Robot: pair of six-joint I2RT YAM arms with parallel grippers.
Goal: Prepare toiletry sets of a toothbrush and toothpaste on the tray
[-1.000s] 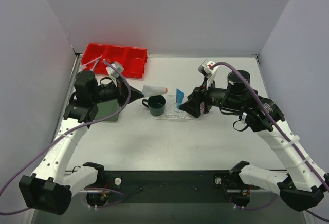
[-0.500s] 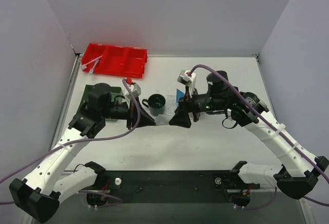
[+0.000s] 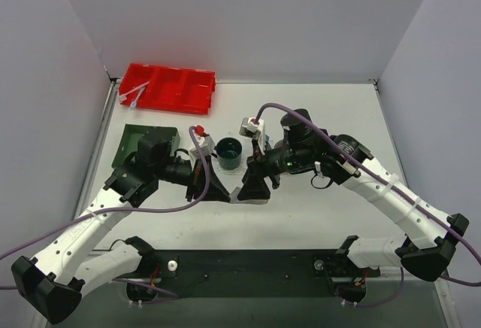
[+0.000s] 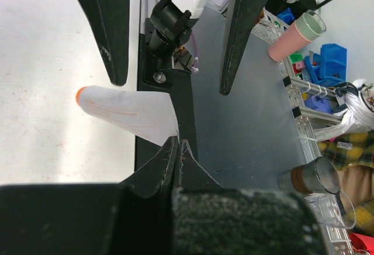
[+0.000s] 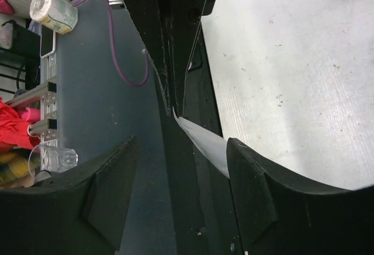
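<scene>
Toothpaste [image 4: 131,112], tail-pinched in our left end effector [image 4: 177,145], may slip if our wide right end effector [image 5: 182,144] closes off-centre.

White-grey toothpaste [image 4: 131,114] with orange cap [image 4: 82,95], red bin [image 3: 169,89], and dark green mug [image 3: 229,152].
</scene>
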